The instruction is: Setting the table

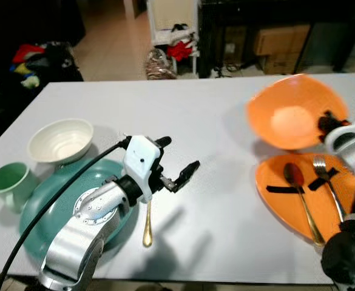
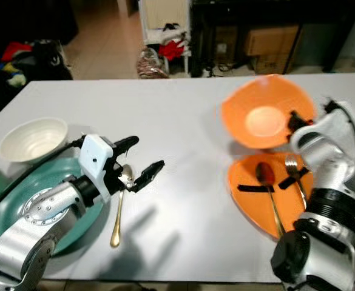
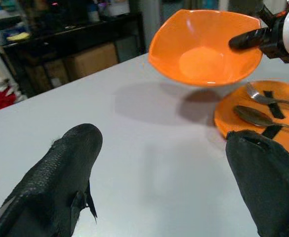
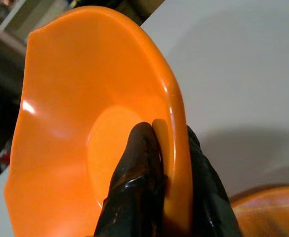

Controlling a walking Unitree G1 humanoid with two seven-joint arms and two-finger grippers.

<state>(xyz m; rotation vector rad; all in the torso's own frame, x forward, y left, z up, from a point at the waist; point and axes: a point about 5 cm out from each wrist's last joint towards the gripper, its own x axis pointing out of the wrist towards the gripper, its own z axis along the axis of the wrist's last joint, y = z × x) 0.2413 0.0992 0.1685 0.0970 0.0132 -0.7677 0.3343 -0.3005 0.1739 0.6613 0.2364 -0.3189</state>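
**A:** What does the right gripper (image 4: 166, 163) hold?

**B:** It is clenched on the rim of the orange bowl (image 1: 292, 118), one finger inside the rim and one outside. The bowl is lifted and tilted, casting a shadow on the table (image 1: 213, 200). It hangs toward the right edge, just beyond the orange plate (image 1: 280, 182).

**A:** What lies on that plate?

**B:** A spoon (image 1: 297, 185) and a fork (image 1: 326, 179), side by side, handles pointing to the near edge. Dark strips cross both; what they are cannot be told.

**A:** How should the bowl be set down well?

**B:** As a judgement only: level it first, since a grip on one rim lets it swing. Lower it onto bare table beyond the plate, or onto the plate only if the cutlery leaves room. Let the base rest fully before the fingers part, then withdraw upward so the inner finger does not drag the rim.

**A:** And the left gripper (image 1: 177, 160)?

**B:** Released, its fingers spread apart over bare table near its middle, grasping nothing. Just beside it lies a gold spoon (image 1: 147, 227), along the edge of the teal plate (image 1: 43, 206). Beyond that plate stand a white bowl (image 1: 60, 140) and a green mug (image 1: 8, 182), near the left edge.
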